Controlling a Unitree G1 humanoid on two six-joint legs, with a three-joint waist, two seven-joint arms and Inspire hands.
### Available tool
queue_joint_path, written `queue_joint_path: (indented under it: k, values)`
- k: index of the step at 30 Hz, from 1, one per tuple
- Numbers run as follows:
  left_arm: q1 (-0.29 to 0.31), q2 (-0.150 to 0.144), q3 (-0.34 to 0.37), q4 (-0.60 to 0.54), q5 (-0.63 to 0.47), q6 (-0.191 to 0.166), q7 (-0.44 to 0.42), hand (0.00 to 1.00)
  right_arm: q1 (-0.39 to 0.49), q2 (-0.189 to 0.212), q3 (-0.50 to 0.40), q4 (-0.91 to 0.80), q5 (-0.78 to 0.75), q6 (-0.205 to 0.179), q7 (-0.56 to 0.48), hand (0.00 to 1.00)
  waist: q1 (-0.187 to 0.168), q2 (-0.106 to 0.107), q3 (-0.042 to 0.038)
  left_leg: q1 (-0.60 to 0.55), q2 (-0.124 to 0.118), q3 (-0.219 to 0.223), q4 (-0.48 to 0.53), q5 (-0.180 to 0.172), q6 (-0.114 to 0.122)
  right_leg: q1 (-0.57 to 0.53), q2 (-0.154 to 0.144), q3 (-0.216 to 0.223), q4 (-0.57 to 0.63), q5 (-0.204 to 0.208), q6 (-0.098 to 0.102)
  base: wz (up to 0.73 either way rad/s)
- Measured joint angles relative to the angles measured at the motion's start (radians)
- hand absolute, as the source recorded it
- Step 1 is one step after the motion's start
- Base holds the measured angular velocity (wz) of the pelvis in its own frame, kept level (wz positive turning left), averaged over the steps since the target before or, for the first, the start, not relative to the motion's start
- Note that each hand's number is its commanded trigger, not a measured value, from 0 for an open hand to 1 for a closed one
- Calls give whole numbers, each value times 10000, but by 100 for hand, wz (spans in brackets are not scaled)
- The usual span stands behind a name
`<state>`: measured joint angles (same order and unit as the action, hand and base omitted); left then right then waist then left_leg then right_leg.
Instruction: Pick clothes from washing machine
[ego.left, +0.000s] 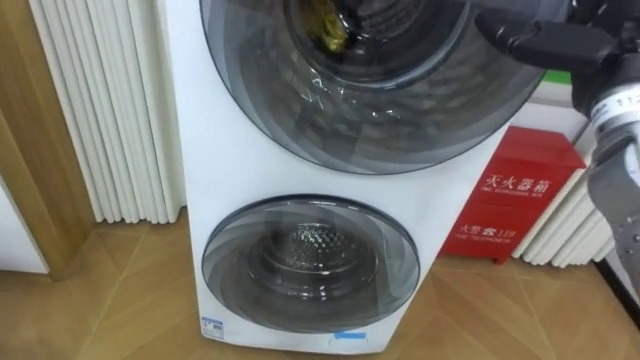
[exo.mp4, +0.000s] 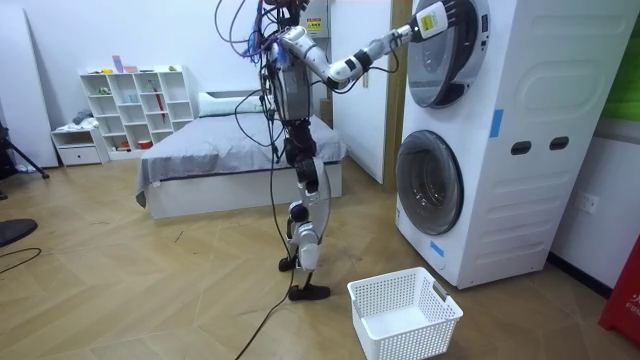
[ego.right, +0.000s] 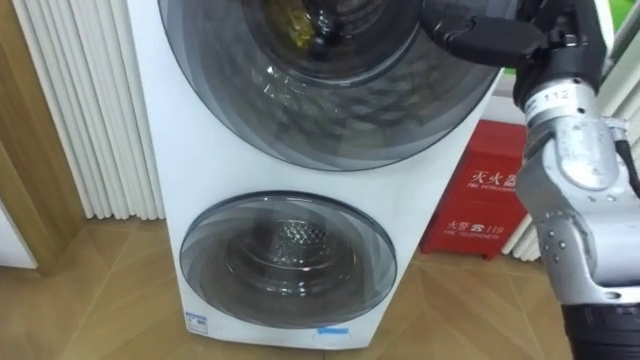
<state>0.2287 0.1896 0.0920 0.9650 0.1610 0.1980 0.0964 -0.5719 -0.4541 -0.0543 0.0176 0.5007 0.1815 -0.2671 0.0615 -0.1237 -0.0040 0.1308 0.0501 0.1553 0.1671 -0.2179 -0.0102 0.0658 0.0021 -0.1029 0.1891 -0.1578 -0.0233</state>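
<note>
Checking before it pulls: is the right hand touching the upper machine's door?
Cannot tell. In both eye views the right hand overlaps the rim of the upper door, hiding any contact or gap; in the room view it is too small to tell.

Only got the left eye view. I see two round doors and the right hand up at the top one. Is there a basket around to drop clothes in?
Observer: Yes. The room view has a white basket on the floor near the base of the washing machine, close to the robot's feet.
Operator: Anything in it already?
Observer: No clothes visible in it. It sits upright with its opening facing up.
</note>
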Motion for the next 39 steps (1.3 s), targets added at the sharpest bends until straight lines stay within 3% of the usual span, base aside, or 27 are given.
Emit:
queue_joint_path:
  k: [1, 3, 10, 15, 19, 24, 31, 39]
  values:
    - [-42, 12, -43, 36, 6, 0, -5, 0, 18, 0, 116, -4, -10, -122, 49, 0, -17, 62, 46, -26, 31, 55, -13, -7, -12, -15, 24, 2, -1, 22, -25, -13]
    - [-143, 76, -204, 108, 11, -1, -13, 0, 52, -1, 214, -32, -22, -232, 106, 0, -23, 82, 57, -65, 67, 58, -27, -28, -44, -46, 68, 5, 1, 35, -46, -6]
    - [-384, 155, -388, 388, 53, 1, 120, 0, 899, 0, 328, -507, -61, -816, 262, 0, -18, 138, 20, -150, 162, 88, -19, -19, -113, -142, 175, 22, -23, 73, -108, -1]
    - [-276, 185, -571, 376, 67, -18, 270, 0, 1483, 259, 401, 79, 129, -757, 644, 0, 16, 168, 39, -45, 140, 75, -15, -18, -113, -119, 166, 72, -30, 73, -108, -3]
    - [-181, 186, -579, 373, 95, -18, 270, 0, 1578, 274, 647, 290, 374, -742, 758, 0, 31, 329, 80, -70, 137, 70, -8, -18, -113, -142, 168, 84, -27, 73, -108, 0]
    - [-44, 185, -579, 366, 117, 41, 257, 0, 1577, 275, 658, 458, 412, -738, 831, 0, 82, 443, 43, -157, 139, 45, -6, -18, -113, -161, 169, 60, -40, 72, -109, 0]
    - [-20, 183, -652, 411, 82, -35, 266, 0, 1589, 298, 714, 502, 448, -738, 895, 0, 21, 431, 33, -71, 134, 40, 20, -17, -112, -140, 161, 57, -29, 72, -110, -1]
    - [-59, 207, -671, 403, 84, -67, 311, 0, 1969, 641, 704, -8, 376, -707, 964, 0, -46, 289, 1, -58, 141, 275, -15, -16, -114, -152, 177, 210, -33, 72, -109, -7]
